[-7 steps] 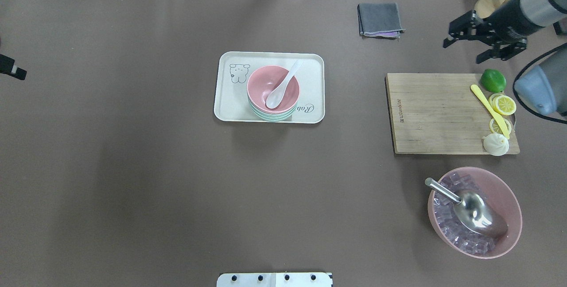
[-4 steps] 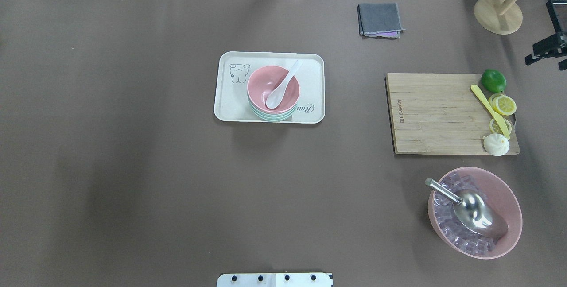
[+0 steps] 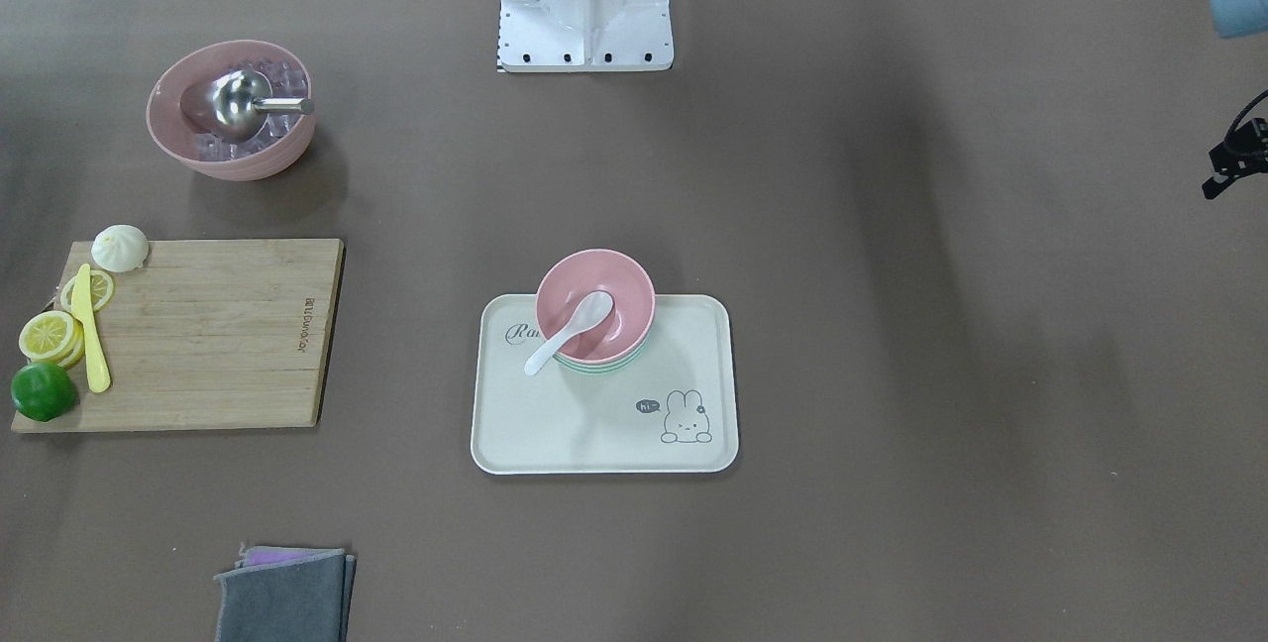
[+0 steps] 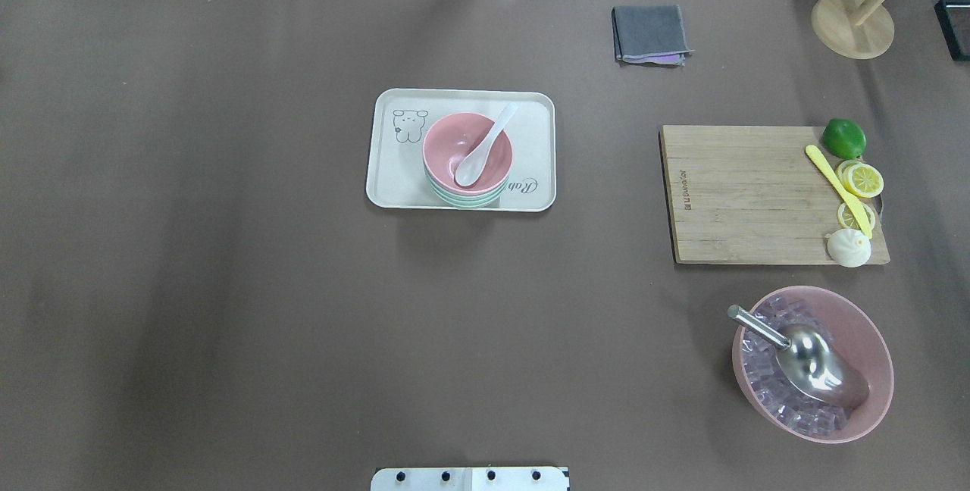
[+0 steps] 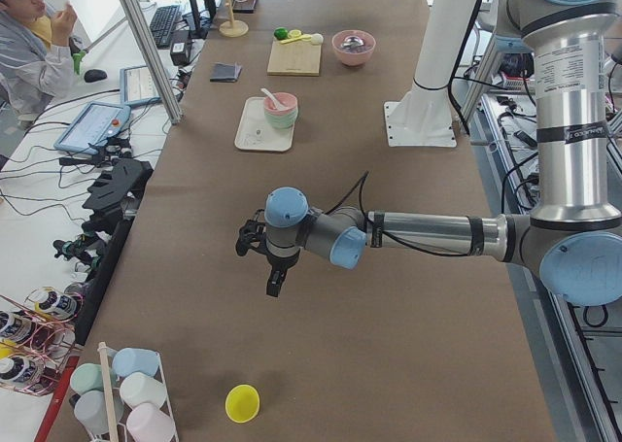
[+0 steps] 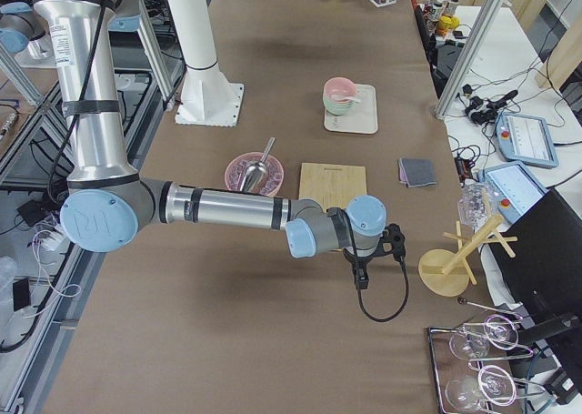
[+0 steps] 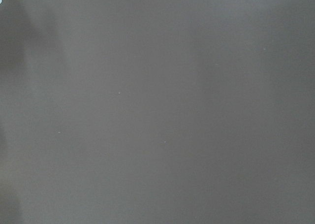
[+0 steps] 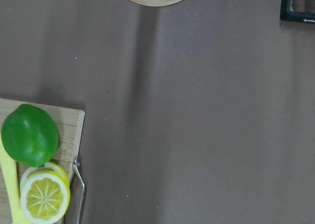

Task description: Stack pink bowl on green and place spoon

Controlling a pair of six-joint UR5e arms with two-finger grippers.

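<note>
While both arms hang over the brown table (image 4: 227, 286), well apart from the work, the pink round bowl (image 4: 445, 144) sits nested on top of the pale green bowl (image 4: 466, 201), whose rim shows as a thin band beneath it. This stack stands on the cream rectangular tray (image 4: 388, 176) near the table's middle, close to the tray's robot-side edge. A white spoon (image 4: 482, 153) lies with its scoop end inside the pink round bowl and its handle leaning out over the rim, above the tray.

The left gripper (image 5: 273, 282) points down over bare table, and its wrist camera sees nothing but the brown surface. The right gripper (image 6: 360, 277) hangs beside the wooden cutting board (image 4: 743, 195). Neither one carries anything, and their jaws are wide open.

On the board's outer edge lie a green lime (image 4: 844, 138), lemon slices (image 4: 864, 179), a yellow knife (image 4: 837, 188) and a white bun (image 4: 848, 248). Near it stands a large pink bowl (image 4: 871, 324) of ice cubes with a metal scoop (image 4: 818, 362) in it. A grey folded cloth (image 4: 650, 32) and a round wooden stand base (image 4: 852, 25) lie along the far edge.
</note>
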